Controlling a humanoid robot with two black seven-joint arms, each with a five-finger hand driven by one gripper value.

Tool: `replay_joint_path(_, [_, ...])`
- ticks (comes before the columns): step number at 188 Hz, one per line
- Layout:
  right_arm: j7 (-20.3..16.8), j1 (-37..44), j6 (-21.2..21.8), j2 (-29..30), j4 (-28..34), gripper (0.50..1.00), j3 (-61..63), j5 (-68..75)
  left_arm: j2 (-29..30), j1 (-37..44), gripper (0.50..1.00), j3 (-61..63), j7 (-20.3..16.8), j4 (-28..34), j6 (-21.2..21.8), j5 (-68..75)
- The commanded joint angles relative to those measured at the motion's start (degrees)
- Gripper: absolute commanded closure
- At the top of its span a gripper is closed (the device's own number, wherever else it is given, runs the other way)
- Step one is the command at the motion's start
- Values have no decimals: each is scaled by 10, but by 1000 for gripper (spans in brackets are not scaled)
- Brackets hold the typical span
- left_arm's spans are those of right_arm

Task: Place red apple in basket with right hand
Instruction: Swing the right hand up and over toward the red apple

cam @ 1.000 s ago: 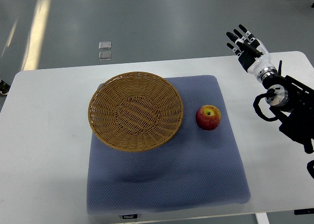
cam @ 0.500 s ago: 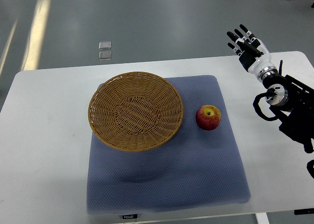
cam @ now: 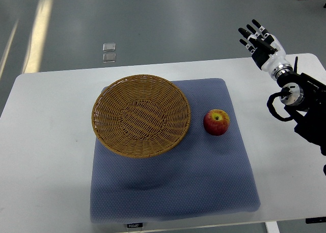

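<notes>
Hovering right hand, fingers spread, empty; apple beside basket; mat label unreadable.

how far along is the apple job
Nothing looks done: the red apple sits on the blue mat, just right of the empty basket. The right hand is open and empty, up past the table's far right edge. Reaching, grasping and dropping it in the basket all remain.
</notes>
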Motion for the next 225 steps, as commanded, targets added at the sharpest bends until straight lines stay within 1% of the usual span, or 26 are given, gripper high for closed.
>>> replay_joint_path(1, [0, 2, 4, -12, 4, 576, -2, -1, 0, 0, 500, 0, 0, 0, 0, 0])
replay_joint_path(9, [0, 2, 4, -12, 4, 576, -2, -1, 0, 0, 500, 0, 0, 0, 0, 0])
replay_joint_path(10, [-1, 5, 7, -22, 7, 576, -3, -6, 0, 0, 500, 0, 0, 0, 0, 0])
replay_joint_path(31, [-1, 5, 10, -46, 21, 576, -3, -49, 0, 0, 500, 0, 0, 0, 0, 0])
replay_joint_path(44, [0, 6, 12, -63, 45, 576, -3, -98, 0, 0, 500, 0, 0, 0, 0, 0])
replay_joint_path(53, [0, 6, 12, -63, 45, 576, -3, -98, 0, 0, 500, 0, 0, 0, 0, 0])
replay_joint_path(54, [0, 8, 18, -80, 64, 576, -3, -143, 0, 0, 500, 0, 0, -1, 0, 0])
replay_joint_path(60, [0, 9, 24, -91, 77, 576, -3, -175, 0, 0, 500, 0, 0, 0, 0, 0])
replay_joint_path(65, [0, 11, 31, -97, 84, 576, -3, -194, 0, 0, 500, 0, 0, 0, 0, 0])
replay_joint_path(74, [0, 11, 31, -98, 84, 576, -3, -194, 0, 0, 500, 0, 0, 0, 0, 0])
replay_joint_path(75, [0, 16, 48, -116, 101, 576, -2, -241, 0, 0, 500, 0, 0, 0, 0, 0])
replay_joint_path(94, [1, 34, 85, -157, 128, 576, -2, -298, 0, 0, 500, 0, 0, -1, 0, 0])
replay_joint_path(120, [9, 69, 148, -210, 186, 576, -3, -373, 0, 0, 500, 0, 0, 0, 0, 0])
replay_joint_path(130, [9, 69, 148, -210, 186, 576, -3, -373, 0, 0, 500, 0, 0, 0, 0, 0])
replay_joint_path(131, [9, 83, 170, -231, 216, 576, -3, -411, 0, 0, 500, 0, 0, -1, 0, 0])
replay_joint_path(133, [9, 85, 175, -235, 224, 576, -3, -419, 0, 0, 500, 0, 0, 0, 0, 0])
replay_joint_path(162, [9, 118, 219, -279, 296, 576, -6, -513, 0, 0, 500, 0, 0, 0, 0, 0])
replay_joint_path(182, [9, 124, 219, -291, 327, 576, -11, -559, 0, 0, 500, 0, 0, 0, 0, 0])
replay_joint_path(206, [9, 113, 219, -301, 372, 576, -25, -615, 0, 0, 500, 0, 0, 0, 0, 0])
replay_joint_path(225, [9, 108, 219, -301, 388, 576, -29, -653, 0, 0, 500, 0, 0, 0, 0, 0])
